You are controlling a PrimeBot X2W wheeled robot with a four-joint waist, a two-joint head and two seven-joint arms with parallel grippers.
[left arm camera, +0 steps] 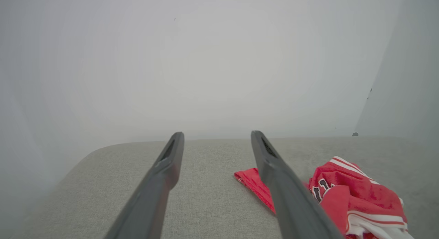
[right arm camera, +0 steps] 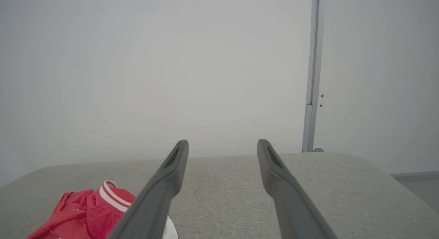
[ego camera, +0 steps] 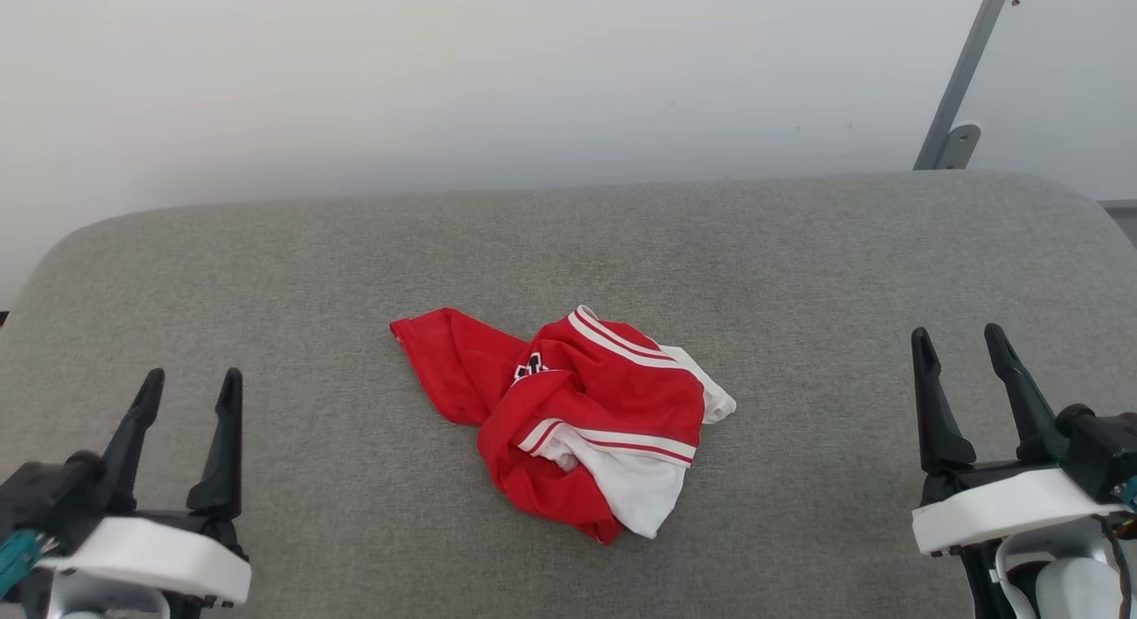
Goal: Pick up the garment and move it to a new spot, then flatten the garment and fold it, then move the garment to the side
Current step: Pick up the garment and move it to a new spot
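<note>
While crumpled, garment (ego camera: 577, 415) amid open cushion (ego camera: 266, 273).

Head view: high, facing forward and down; garment (ego camera: 568, 415) between left gripper (ego camera: 195, 377) and right gripper (ego camera: 957, 333)
Left wrist view: low, forward; garment right of left gripper
Right wrist view: low, forward; garment left of right gripper
Shared: garment; grey cushion (ego camera: 568, 246)

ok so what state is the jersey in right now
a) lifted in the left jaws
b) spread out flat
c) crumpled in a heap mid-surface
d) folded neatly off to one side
c: the garment lies bunched up in the middle of the grey cushion, while the left gripper and right gripper sit well to either side, jaws open and holding nothing.
</note>
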